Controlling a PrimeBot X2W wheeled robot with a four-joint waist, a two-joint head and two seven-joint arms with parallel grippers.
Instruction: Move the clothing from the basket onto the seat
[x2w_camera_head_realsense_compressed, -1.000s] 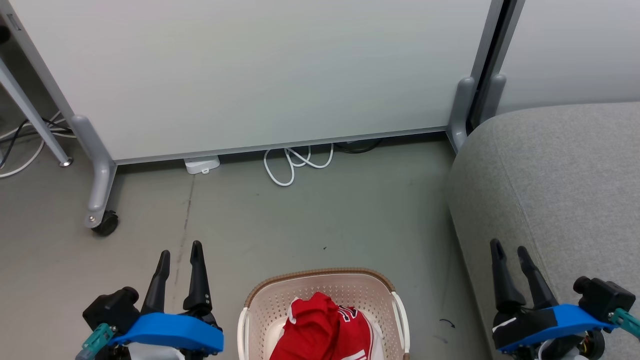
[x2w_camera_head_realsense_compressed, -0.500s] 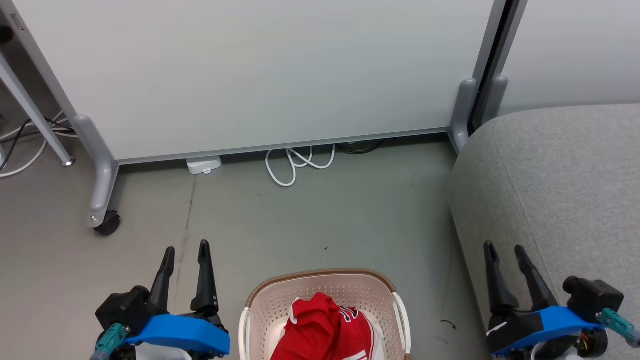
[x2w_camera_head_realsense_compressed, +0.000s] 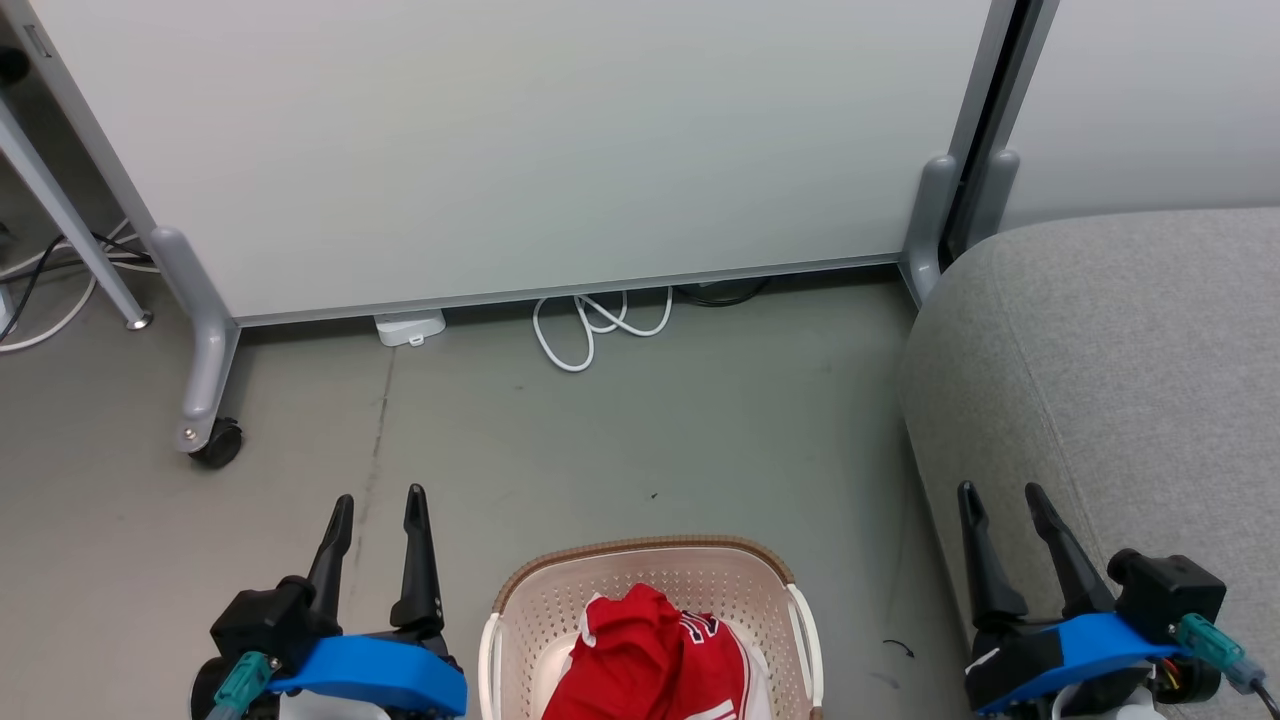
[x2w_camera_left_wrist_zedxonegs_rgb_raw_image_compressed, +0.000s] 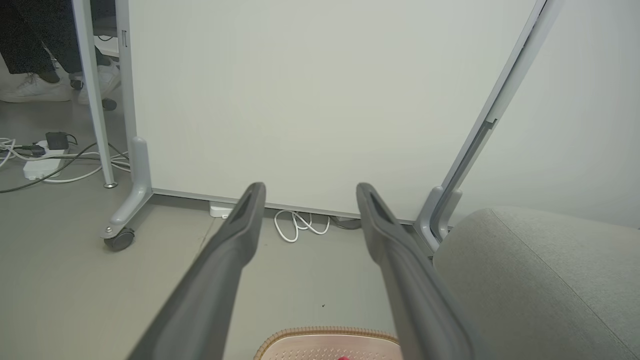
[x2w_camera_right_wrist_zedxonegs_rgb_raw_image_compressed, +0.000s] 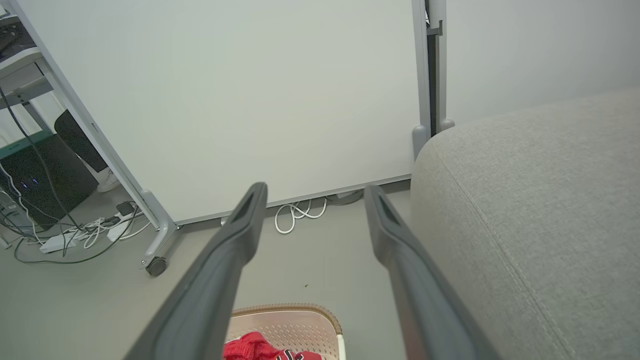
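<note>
The cream basket (x2w_camera_head_realsense_compressed: 640, 575) with a brown woven-look rim stands on the floor at the bottom centre of the head view, and its rim also shows in the left wrist view (x2w_camera_left_wrist_zedxonegs_rgb_raw_image_compressed: 325, 334) and the right wrist view (x2w_camera_right_wrist_zedxonegs_rgb_raw_image_compressed: 290, 312). Red clothing (x2w_camera_head_realsense_compressed: 650, 660) lies bunched inside it, a striped jersey with numbers partly showing, and a red edge is seen again (x2w_camera_right_wrist_zedxonegs_rgb_raw_image_compressed: 250, 347). The grey seat (x2w_camera_head_realsense_compressed: 1110, 360) fills the right side. My left gripper (x2w_camera_head_realsense_compressed: 380, 498) hangs open left of the basket. My right gripper (x2w_camera_head_realsense_compressed: 1000, 490) is open over the seat's front edge.
A white partition panel (x2w_camera_head_realsense_compressed: 500, 150) on grey wheeled feet (x2w_camera_head_realsense_compressed: 205, 440) stands behind the floor. A coiled white cable (x2w_camera_head_realsense_compressed: 590, 325) and a small white box (x2w_camera_head_realsense_compressed: 408, 327) lie at its base. More cables and a power strip (x2w_camera_left_wrist_zedxonegs_rgb_raw_image_compressed: 40, 165) lie at the left, near a person's shoes (x2w_camera_left_wrist_zedxonegs_rgb_raw_image_compressed: 35, 90).
Both grippers have drifted slightly inward toward the basket and stay open. The basket and clothing have not moved.
</note>
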